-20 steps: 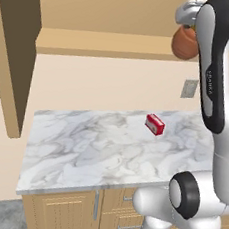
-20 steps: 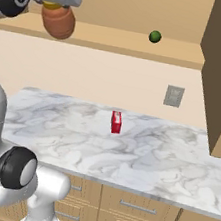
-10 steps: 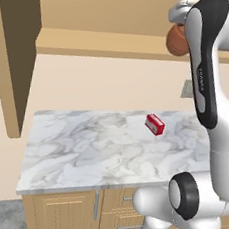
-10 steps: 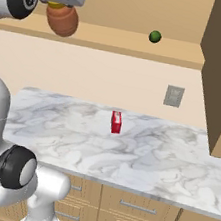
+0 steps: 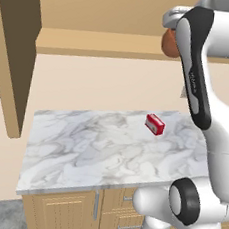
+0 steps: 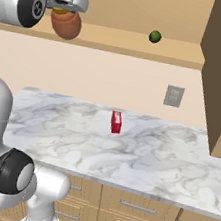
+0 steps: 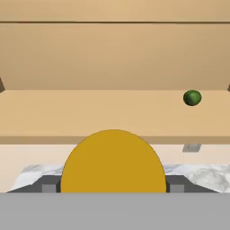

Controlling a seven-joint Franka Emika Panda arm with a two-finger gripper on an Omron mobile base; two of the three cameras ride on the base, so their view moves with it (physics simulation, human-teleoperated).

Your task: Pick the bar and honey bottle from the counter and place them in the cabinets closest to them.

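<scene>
Left base view: honey bottle point(image 5: 169, 42) up at the cabinets' shelf floor point(image 5: 94, 44), mostly behind the arm; red box point(image 5: 155, 124) on counter point(image 5: 92, 149).
Right base view: gripper point(image 6: 65, 10) clamped on the bottle's cap; green ball point(image 6: 154, 36) on shelf.
Hand view: yellow cap point(image 7: 113, 161) between fingertips point(image 7: 48, 185).

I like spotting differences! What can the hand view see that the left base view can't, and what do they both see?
The hand view has a small green ball sitting on the cabinet shelf, and the honey bottle's yellow cap right up close. The left base view has a red box lying on the counter, a cabinet door standing open, and the robot's arm. Both show the shelf, the marble counter, and the honey bottle held up at shelf height by the gripper.
</scene>
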